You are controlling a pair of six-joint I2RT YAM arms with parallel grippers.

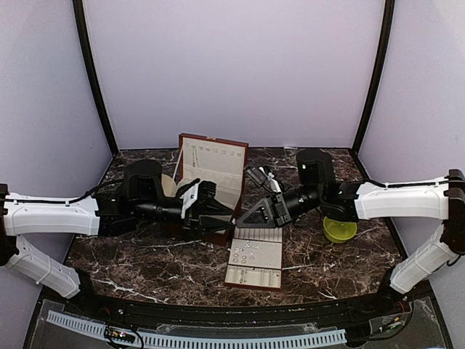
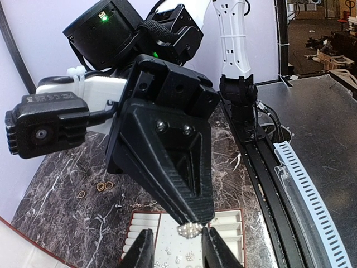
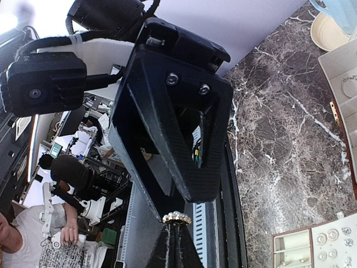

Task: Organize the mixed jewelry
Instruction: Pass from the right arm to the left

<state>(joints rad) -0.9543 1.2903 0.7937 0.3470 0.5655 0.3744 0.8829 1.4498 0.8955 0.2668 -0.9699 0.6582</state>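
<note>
Ring [image 3: 176, 217] in right end effector [image 3: 175, 228], hidden overhead

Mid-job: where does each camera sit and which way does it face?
Top external: above, behind the bases, looking down on the marble table; left arm and right arm show.
Left wrist: faces the right gripper and right arm's base; own fingers at bottom.
Right wrist: faces the left gripper; own shut fingers at bottom.
Shared by both wrist views: the sparkly piece and ring tray.
</note>
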